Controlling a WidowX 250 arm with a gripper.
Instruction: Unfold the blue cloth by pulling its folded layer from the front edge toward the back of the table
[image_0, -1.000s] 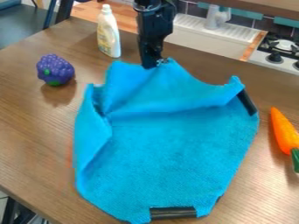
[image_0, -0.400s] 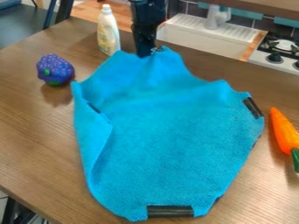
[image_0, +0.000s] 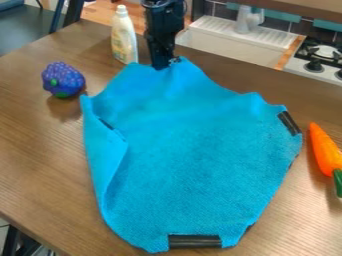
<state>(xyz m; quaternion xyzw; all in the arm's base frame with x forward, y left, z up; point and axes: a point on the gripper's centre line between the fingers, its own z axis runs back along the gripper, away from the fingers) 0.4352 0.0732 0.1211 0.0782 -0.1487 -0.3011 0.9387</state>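
Blue cloth (image_0: 194, 160) pinched between the fingers (image_0: 160, 64).

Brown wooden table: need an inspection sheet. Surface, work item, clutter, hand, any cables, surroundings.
Surface: brown wood-grain table, no spill seen.
Job's things: bright blue textured cloth, left side folded over, black strips at near edge and right corner.
Clutter: purple bumpy grape-like toy left; orange toy carrot with green end right; white plastic bottle behind.
Hand: black two-finger hand, holding the cloth's far edge.
Cables: nothing seen.
Surroundings: white sink, stove behind.
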